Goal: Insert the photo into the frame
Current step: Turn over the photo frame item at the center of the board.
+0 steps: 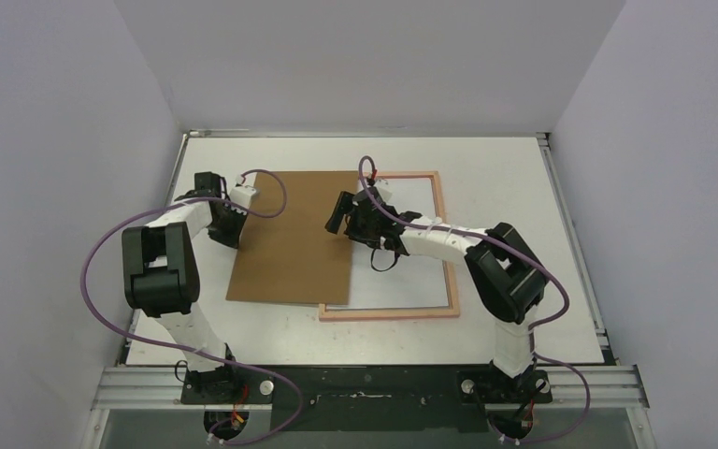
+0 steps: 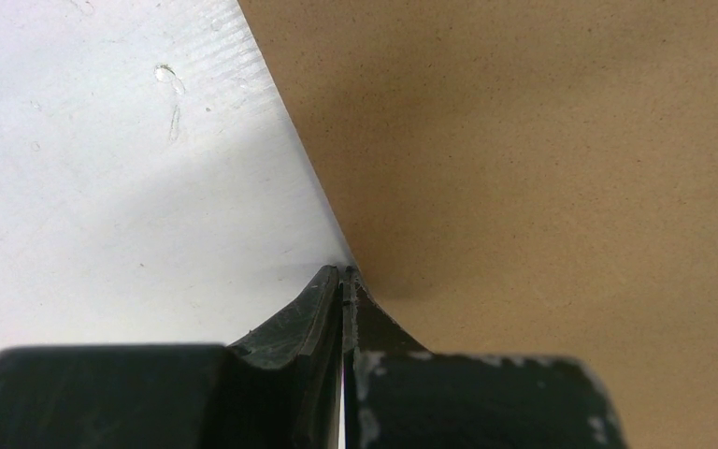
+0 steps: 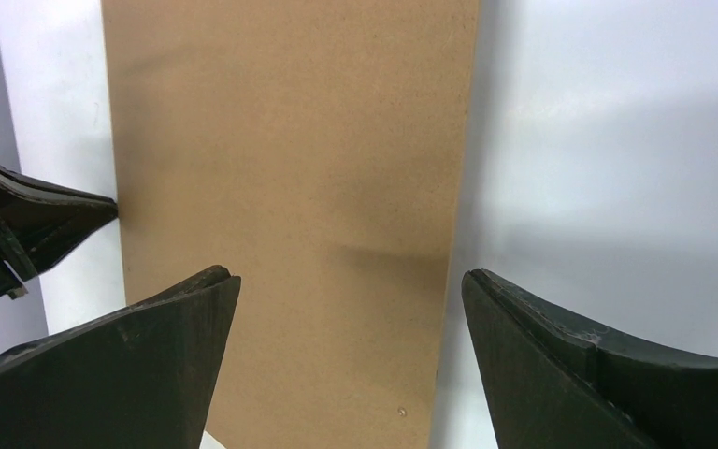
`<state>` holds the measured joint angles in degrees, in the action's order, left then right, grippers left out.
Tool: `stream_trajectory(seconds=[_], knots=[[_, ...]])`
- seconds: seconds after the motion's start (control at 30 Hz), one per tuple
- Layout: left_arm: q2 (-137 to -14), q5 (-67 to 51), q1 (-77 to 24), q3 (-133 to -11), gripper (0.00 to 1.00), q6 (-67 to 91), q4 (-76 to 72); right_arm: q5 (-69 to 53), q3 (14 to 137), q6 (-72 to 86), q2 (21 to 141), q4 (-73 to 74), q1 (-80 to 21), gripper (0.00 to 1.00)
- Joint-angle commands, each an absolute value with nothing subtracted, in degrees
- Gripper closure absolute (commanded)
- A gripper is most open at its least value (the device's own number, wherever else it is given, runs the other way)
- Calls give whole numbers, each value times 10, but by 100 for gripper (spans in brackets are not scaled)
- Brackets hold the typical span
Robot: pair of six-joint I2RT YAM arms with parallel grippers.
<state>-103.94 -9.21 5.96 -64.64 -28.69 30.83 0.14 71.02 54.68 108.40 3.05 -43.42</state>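
Left hand (image 1: 227,223): sitting fully closed, tips butting against the left edge of the brown board (image 1: 290,243). Gripping nothing that the wrist view is showing; looking more like a push or a stop than a pinch.

Board: lying flat on the bench (image 1: 524,281), overlapping the left part of the frame (image 1: 393,312) and hiding its left rail.

Right hand (image 1: 348,220): hovering just above the board's right edge, jaws spread wide, holding nothing.

Frame: lying flat right of centre, pale wood side up, so probably showing its back.

Photo: not showing as a blue print in any view. Pale sheet filling the frame opening possibly being its back, face down, but not able to tell that from glazing or bare bench.

Step, judging from the layout: looking like the closing stage, with the board being lined up over the opening rather than the photo being carried.

Next move calling for:
- confirming the photo is actually lying in the opening
- sliding the board rightward from the left edge, keeping it square to the rails
- bringing the right hand down to guide or press the right edge, so the board is dropping inside the rails and not riding up on one
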Motion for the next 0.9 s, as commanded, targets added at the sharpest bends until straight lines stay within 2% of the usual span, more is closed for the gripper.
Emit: stream_trajectory(seconds=[0.0,0.17,0.43,0.87], knots=[[-1053,-115,54,-636,100,-275,348,-16,733,542,1099,9,-431,5],[-1054,-115,57,-638,100,-275,348,-32,722,547,1106,-18,-430,2],[-1053,-117,62,-637,100,-279,349,-40,730,547,1114,-14,-432,6],[-1052,-124,65,-644,100,-275,360,-36,727,528,1115,-7,-431,4]])
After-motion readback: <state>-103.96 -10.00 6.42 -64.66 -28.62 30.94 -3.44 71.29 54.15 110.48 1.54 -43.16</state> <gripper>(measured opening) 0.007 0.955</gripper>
